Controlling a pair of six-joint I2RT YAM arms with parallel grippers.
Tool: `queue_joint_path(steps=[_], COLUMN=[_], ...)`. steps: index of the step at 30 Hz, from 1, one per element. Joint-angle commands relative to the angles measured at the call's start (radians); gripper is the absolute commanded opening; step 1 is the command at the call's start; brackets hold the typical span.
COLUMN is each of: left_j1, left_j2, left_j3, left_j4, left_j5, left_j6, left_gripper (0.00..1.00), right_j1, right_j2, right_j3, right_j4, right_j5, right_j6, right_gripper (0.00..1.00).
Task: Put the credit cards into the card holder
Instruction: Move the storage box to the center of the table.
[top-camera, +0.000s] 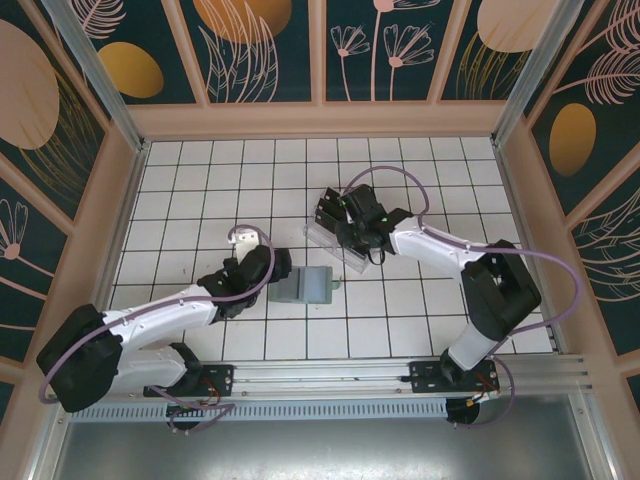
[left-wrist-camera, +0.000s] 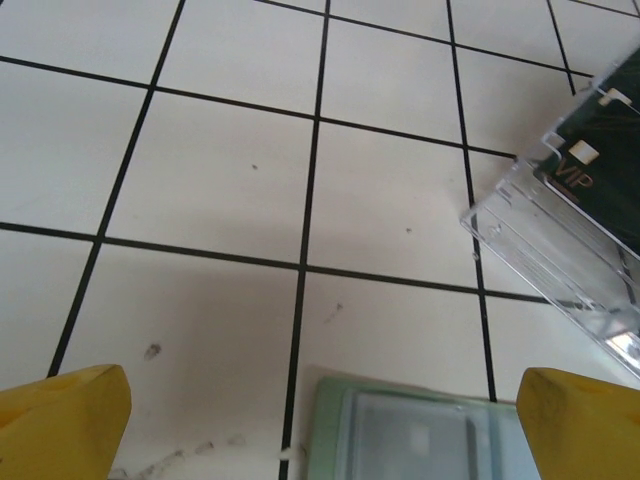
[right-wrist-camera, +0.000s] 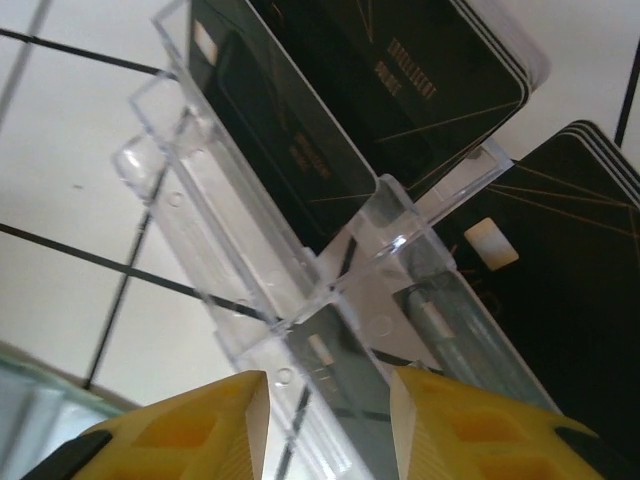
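Hovering low near the middle of the tabletop (top-camera: 200, 200), the right tool (right-wrist-camera: 330, 430) has its yellow fingers partly closed on either side of one of the credit cards (right-wrist-camera: 335, 390), seen dimly through the clear card holder (right-wrist-camera: 230, 250). Whether it is actually pinching that card I cannot tell. I'd guess it sits this close so that a card can be steered into one of the narrow slots.

Other black cards stand in the holder's slots, at the upper right of that wrist view. The left tool (left-wrist-camera: 320, 445) is wide open with nothing in it, just above a flat grey-green case (left-wrist-camera: 420, 430) at the bottom of its view, probably parked out of the way.

The tabletop is white tile with dark grout, smudged in places. Around it stand wood-framed walls (top-camera: 420, 50) of dark teal panels printed with pale leaves and gold discs. A metal rail (top-camera: 330, 378) runs along the bottom edge.
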Motion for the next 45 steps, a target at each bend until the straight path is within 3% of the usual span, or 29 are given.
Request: queue_joint_path(steps=[1,7,12,30,36,41,45], left_j1=[0.03,0.061,0.078,0.091,0.092,0.092,0.092], left_j2=[0.036,0.079,0.092,0.081,0.079,0.084,0.09], left_j3=[0.054,0.079,0.082,0.054,0.05,0.051,0.054], left_j4=[-0.018,0.001,0.018,0.04,0.042,0.047,0.05], left_j5=[0.057,0.104,0.121,0.131,0.131,0.135,0.137], left_j6=[0.057,0.072,0.077,0.076,0.075,0.075,0.076], left_gripper=[0.99,0.99,0.99,0.99,0.98,0.99,0.99], right_j1=[-0.005,-0.01,-0.012,0.019,0.043,0.063,0.074], right_j2=[0.036,0.059,0.064,0.029,0.018,0.017,0.016], right_j3=[0.048,0.048,0.041,0.048,0.057,0.063,0.071], right_j4=[-0.055,-0.076,-0.084,-0.139,-0.161,-0.177,-0.188], right_j5=[0.097,0.163,0.13,0.028,0.023,0.031,0.043], right_j6=[-0.074,-0.101,-0.102,-0.089,-0.084,-0.08,-0.081], right_gripper=[0.37,0.37,0.37,0.2,0.2,0.29,0.3])
